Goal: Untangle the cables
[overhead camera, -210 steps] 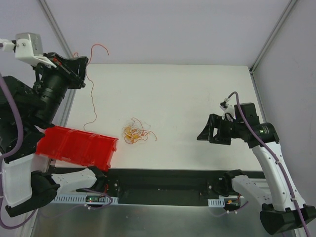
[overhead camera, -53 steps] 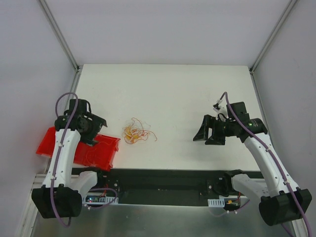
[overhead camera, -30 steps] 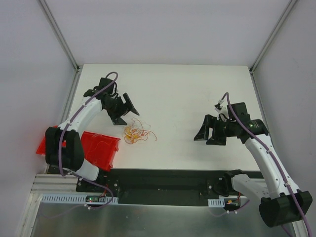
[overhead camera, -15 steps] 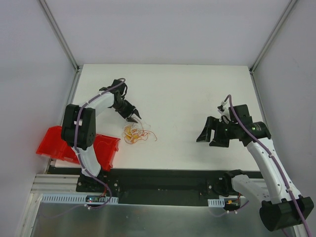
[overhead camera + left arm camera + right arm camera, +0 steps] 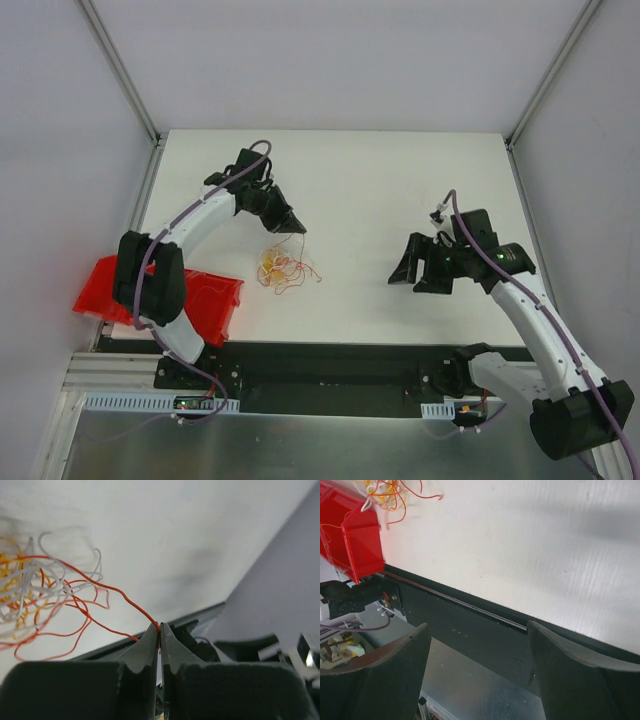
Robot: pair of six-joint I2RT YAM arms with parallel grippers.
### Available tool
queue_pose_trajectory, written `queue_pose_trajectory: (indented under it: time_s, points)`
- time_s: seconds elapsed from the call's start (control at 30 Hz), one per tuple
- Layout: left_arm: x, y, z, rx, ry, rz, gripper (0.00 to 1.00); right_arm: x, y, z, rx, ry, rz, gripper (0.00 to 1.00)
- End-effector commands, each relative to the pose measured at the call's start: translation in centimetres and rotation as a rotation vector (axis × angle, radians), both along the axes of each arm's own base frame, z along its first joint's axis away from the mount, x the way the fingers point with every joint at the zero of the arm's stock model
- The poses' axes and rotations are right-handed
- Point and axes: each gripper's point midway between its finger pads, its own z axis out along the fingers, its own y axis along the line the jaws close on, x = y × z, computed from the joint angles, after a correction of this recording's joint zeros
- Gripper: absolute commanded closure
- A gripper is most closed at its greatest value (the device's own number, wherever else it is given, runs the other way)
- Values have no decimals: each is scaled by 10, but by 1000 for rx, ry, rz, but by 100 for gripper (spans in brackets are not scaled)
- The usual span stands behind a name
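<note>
The cables [image 5: 279, 269] lie as a small tangle of red, orange-yellow and whitish strands on the white table [image 5: 380, 190], left of centre. My left gripper [image 5: 298, 229] sits just above and behind the tangle, shut on one red strand [image 5: 125, 599] that runs from the tangle [image 5: 35, 592] up into the pinched fingertips [image 5: 159, 627]. My right gripper [image 5: 420, 272] hovers open over the right part of the table, far from the tangle, with nothing between its fingers [image 5: 395, 670]. The tangle [image 5: 387, 492] shows at the top left of the right wrist view.
A red bin [image 5: 205, 300] sits at the table's near left edge, also seen in the right wrist view [image 5: 350, 535]. A black rail [image 5: 330, 365] runs along the near edge. Grey walls and metal frame posts [image 5: 125, 75] close in the table.
My left arm swung from the red bin to the tangle, closed its open jaws on a red strand and lifted it a little. The right gripper has barely moved.
</note>
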Motion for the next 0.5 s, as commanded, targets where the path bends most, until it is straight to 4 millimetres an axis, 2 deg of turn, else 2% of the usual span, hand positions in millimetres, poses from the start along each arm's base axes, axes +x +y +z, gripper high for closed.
queue_pose_trajectory:
  time_s: [0.0,0.1,0.17,0.33,0.47]
  points:
    - [-19,-39,113,-233,-302,-204,100,25,41,11,154,-37,40,20]
    - [-36,-54,153,-315,-382,-290,100,36,70,19,284,-14,59,20]
    - [-46,-60,172,-341,-426,-322,100,51,82,26,331,-25,55,20]
    - [-46,-73,199,-408,-487,-341,100,88,100,57,409,-104,20,19]
    - [-46,-91,221,-472,-520,-375,100,102,108,65,435,-94,7,20]
